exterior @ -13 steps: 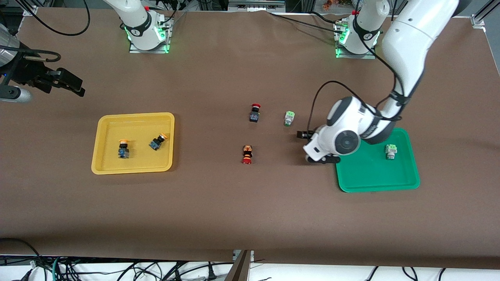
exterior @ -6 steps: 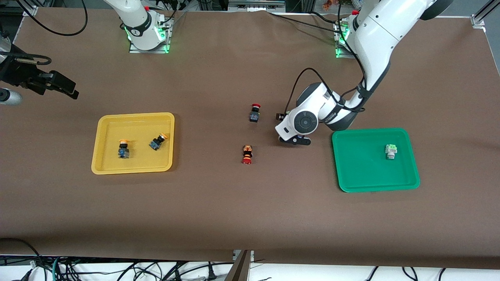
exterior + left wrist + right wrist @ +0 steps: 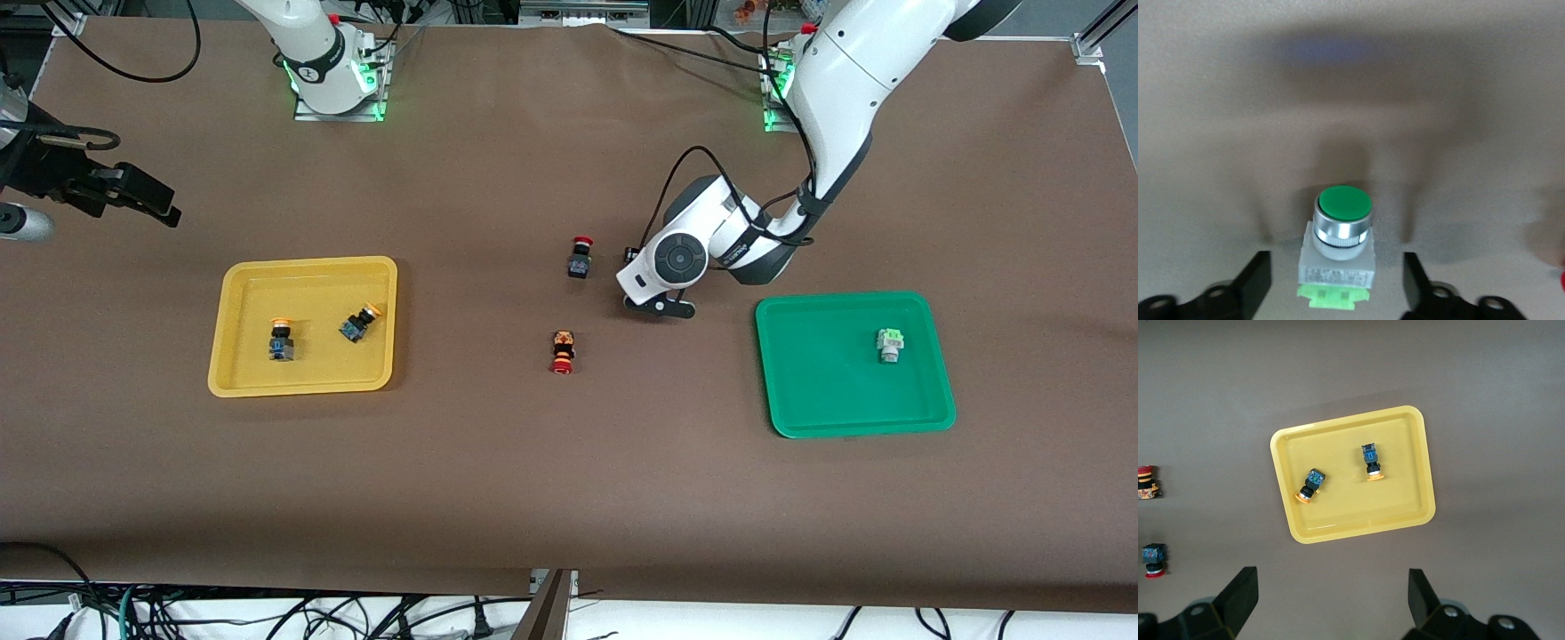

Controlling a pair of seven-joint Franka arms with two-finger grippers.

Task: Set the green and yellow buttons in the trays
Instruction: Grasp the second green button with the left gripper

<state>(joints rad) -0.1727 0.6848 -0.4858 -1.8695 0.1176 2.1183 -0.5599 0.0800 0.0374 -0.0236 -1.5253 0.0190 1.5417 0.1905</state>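
Front view: the yellow tray (image 3: 302,325) lies toward the right arm's end of the desk (image 3: 498,462) and holds both yellow buttons (image 3: 281,340). The green tray (image 3: 853,364) lies toward the left arm's end and holds one green button (image 3: 889,345). Two red-capped switches (image 3: 580,257) lie on the bare desk between the trays. The left gripper (image 3: 656,300) hangs low over the desk, between the switches and the green tray, hiding whatever lies beneath. The right gripper (image 3: 133,197) waits aloft, off the yellow tray's outer end.

Left wrist view: the second green button (image 3: 1340,253) lies on the desk between the left gripper's fingers (image 3: 1253,285), which are spread wide and touch nothing. Judgement: a small, rigid, light part. The rounded metal collar under the cap looks slippery; the flat sides of the grey body offer the surer hold.

Right wrist view: the right gripper's fingers (image 3: 1238,595) are spread wide and empty, high over the yellow tray with its two buttons.
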